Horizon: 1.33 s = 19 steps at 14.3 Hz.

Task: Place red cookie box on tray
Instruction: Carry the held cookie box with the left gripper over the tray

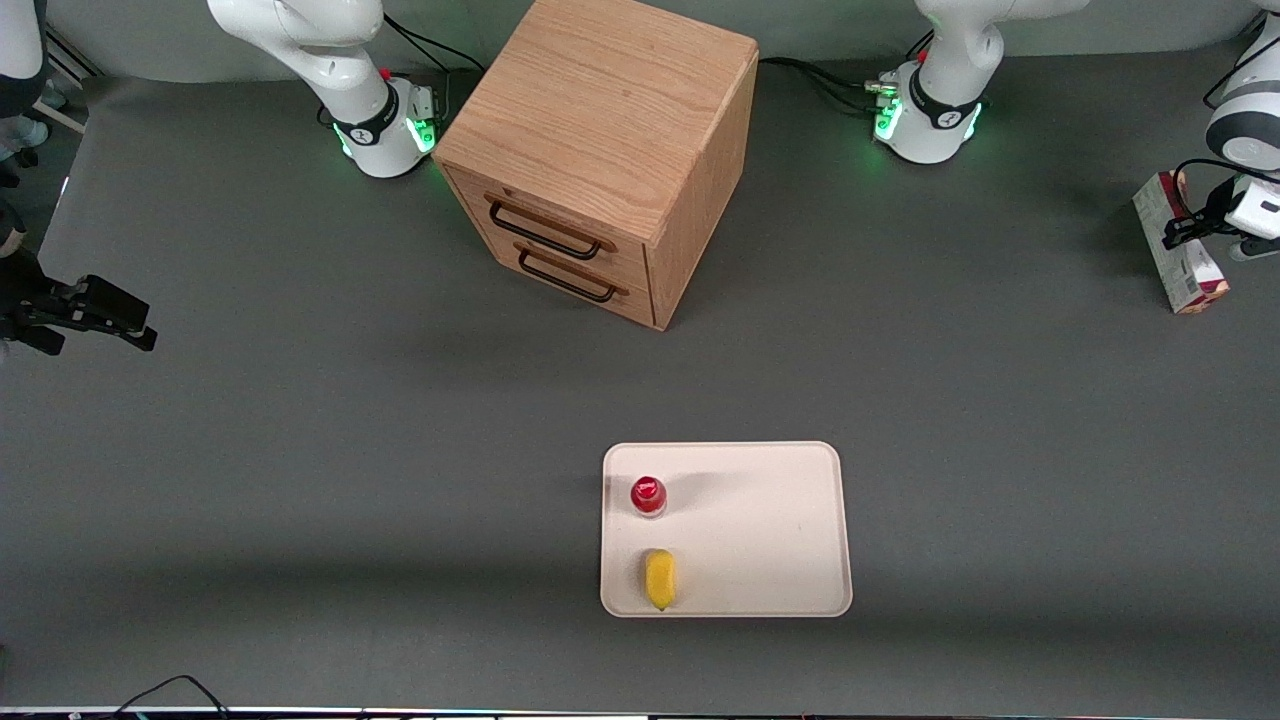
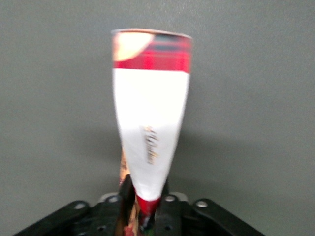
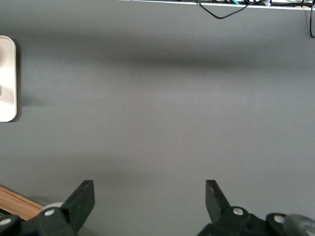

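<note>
1. My gripper (image 1: 1188,232) is at the working arm's end of the table, well apart from everything else, closed narrowly on the red cookie box (image 1: 1178,245).
2. In the wrist view, my two black fingers (image 2: 127,196) press the box (image 2: 150,123) from either side at its near end, with its white printed face and red plaid band stretching away from me.
3. In the front view, the box hangs tilted in my grasp, its grey-white side showing and its dark red end lowest. I cannot tell whether that end touches the grey table (image 1: 300,420).
4. The cream tray (image 1: 780,530) lies flat on the table, nearer to the front camera than my gripper and toward the table's middle.
5. On the tray stand a small red-capped bottle (image 1: 648,495) and, nearer the camera, a yellow object (image 1: 659,578).
6. A wooden two-drawer cabinet (image 1: 600,150) sits farther from the camera than the tray.
</note>
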Available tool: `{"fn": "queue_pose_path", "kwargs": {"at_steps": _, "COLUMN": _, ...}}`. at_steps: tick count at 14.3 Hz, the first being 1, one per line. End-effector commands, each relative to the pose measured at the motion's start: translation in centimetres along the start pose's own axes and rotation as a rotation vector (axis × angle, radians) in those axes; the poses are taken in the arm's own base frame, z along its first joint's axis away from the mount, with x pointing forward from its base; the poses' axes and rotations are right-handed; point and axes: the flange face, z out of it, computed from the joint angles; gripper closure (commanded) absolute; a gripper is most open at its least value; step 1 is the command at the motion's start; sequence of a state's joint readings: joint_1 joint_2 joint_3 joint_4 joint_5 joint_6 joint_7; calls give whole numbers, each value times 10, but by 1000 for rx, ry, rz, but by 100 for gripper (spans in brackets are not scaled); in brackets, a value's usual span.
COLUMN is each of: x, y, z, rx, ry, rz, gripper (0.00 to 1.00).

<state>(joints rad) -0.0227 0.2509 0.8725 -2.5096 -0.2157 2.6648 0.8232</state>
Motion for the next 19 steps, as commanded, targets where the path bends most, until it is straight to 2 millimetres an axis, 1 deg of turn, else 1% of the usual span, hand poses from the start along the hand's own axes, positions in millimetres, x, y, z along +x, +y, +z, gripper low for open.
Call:
{"fn": "queue_pose_path", "kwargs": {"at_steps": 1, "x": 6, "y": -3, "z": -3, "rx": 12, "ry": 16, "rz": 52, "gripper": 100}}
{"fn": "queue_pose_path", "kwargs": {"at_steps": 3, "x": 18, "y": -4, "z": -13, "rx": 14, "ry": 30, "rz": 74, "gripper": 100}}
{"fn": "queue_pose_path", "kwargs": {"at_steps": 4, "x": 28, "y": 0, "z": -21, "rx": 8, "ry": 46, "rz": 86, "gripper": 100}}
{"fn": "queue_pose_path", "kwargs": {"at_steps": 5, "x": 45, "y": 9, "z": -33, "rx": -18, "ry": 58, "rz": 104, "gripper": 100}}
{"fn": "queue_pose_path", "kwargs": {"at_steps": 6, "x": 66, "y": 17, "z": -52, "rx": -49, "ry": 72, "rz": 133, "gripper": 100}}
{"fn": "queue_pose_path", "kwargs": {"at_steps": 7, "x": 93, "y": 26, "z": -77, "rx": -83, "ry": 72, "rz": 149, "gripper": 100}}
{"fn": "queue_pose_path", "kwargs": {"at_steps": 8, "x": 142, "y": 59, "z": -120, "rx": -124, "ry": 60, "rz": 173, "gripper": 100}}
{"fn": "queue_pose_path", "kwargs": {"at_steps": 9, "x": 163, "y": 79, "z": -141, "rx": -131, "ry": 68, "rz": 192, "gripper": 100}}
{"fn": "queue_pose_path", "kwargs": {"at_steps": 12, "x": 217, "y": 149, "z": -199, "rx": -99, "ry": 112, "rz": 252, "gripper": 100}}
{"fn": "queue_pose_path", "kwargs": {"at_steps": 15, "x": 259, "y": 241, "z": -252, "rx": -77, "ry": 95, "rz": 246, "gripper": 100}}
{"fn": "queue_pose_path", "kwargs": {"at_steps": 17, "x": 275, "y": 311, "z": -282, "rx": -57, "ry": 104, "rz": 231, "gripper": 100}}
{"fn": "queue_pose_path", "kwargs": {"at_steps": 18, "x": 281, "y": 352, "z": -290, "rx": -48, "ry": 111, "rz": 231, "gripper": 100}}
{"fn": "queue_pose_path", "kwargs": {"at_steps": 19, "x": 285, "y": 394, "z": -293, "rx": -53, "ry": 121, "rz": 217, "gripper": 100}}
